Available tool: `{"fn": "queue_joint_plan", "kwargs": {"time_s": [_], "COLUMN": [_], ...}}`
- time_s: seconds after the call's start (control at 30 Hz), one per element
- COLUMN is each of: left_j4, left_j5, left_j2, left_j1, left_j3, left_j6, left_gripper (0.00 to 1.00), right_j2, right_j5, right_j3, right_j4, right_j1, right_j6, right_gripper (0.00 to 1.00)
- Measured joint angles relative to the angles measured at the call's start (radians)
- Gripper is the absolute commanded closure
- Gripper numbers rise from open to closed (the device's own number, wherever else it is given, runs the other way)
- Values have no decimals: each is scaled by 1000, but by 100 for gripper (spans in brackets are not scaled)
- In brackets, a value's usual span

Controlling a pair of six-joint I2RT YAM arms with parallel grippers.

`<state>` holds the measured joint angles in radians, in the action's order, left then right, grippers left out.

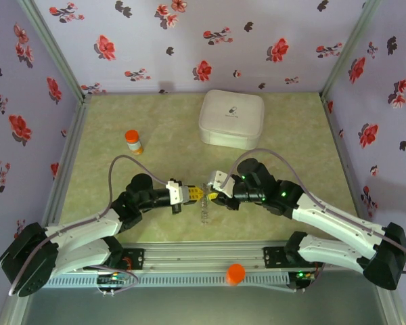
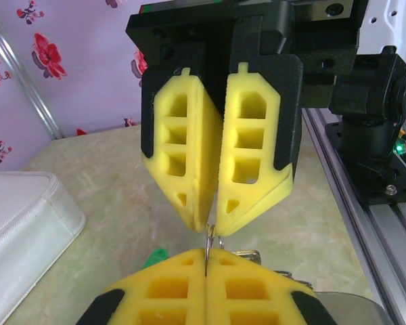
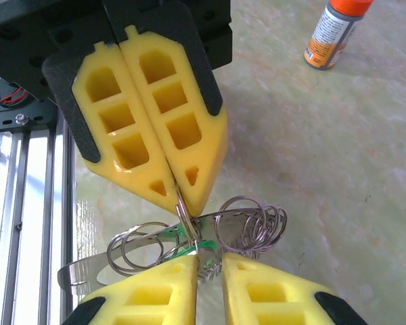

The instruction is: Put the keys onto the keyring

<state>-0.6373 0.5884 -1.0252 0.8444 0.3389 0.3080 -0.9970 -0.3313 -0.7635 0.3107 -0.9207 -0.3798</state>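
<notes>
Both arms meet well above the near middle of the table (image 3: 338, 149), tip to tip, so the small parts sit between them. The left gripper (image 3: 183, 196) is pinched fully together on a thin strand of the keyring (image 3: 267, 223), holding that wire up off the surface and steady, probably to give the other arm a fixed edge to thread against. The right gripper (image 3: 210, 271) faces it with its jaws nearly together, leaving a narrow slot with metal in it. Whether it truly clamps anything I cannot tell. A green head of the keys (image 3: 187, 237) shows just beside the held wire, tangled among the loops, and I judge it not clearly threaded on yet. The orange-capped bottle (image 3: 335, 30) stands well apart, out of the way
</notes>
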Motion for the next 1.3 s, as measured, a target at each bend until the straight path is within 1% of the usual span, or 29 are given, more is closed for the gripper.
{"fn": "queue_joint_plan", "kwargs": {"time_s": [0.2, 0.43, 0.97, 1.03, 1.07, 1.13, 1.2, 1.3], "left_j4": [0, 0, -18, -22, -27, -43, -58, -73], "left_j5": [5, 7, 35, 36, 38, 48, 57, 64], "left_j2": [0, 0, 0, 0, 0, 0, -3, -14], "left_j1": [0, 0, 0, 0, 0, 0, 0, 0], "left_j3": [0, 0, -2, -2, -2, -2, -2, -2], "left_j6": [-4, -8, -42, -42, -42, -42, -42, -42], "left_gripper": [100, 100, 100, 100, 100, 100, 100, 100], "right_j2": [-13, -21, -65, -60, -52, -26, 9, 40], "right_j5": [-6, -13, -13, -13, -13, -11, -7, -11], "right_j3": [0, 0, -31, -31, -27, -14, 7, 29], "right_j4": [0, 5, 39, 37, 35, 23, 9, -9], "right_j1": [0, 0, 0, 0, 0, 0, 0, 0], "right_j6": [0, 10, 11, 14, 18, 23, 24, 23], "right_gripper": [86, 100, 100, 91, 84, 76, 71, 70]}}
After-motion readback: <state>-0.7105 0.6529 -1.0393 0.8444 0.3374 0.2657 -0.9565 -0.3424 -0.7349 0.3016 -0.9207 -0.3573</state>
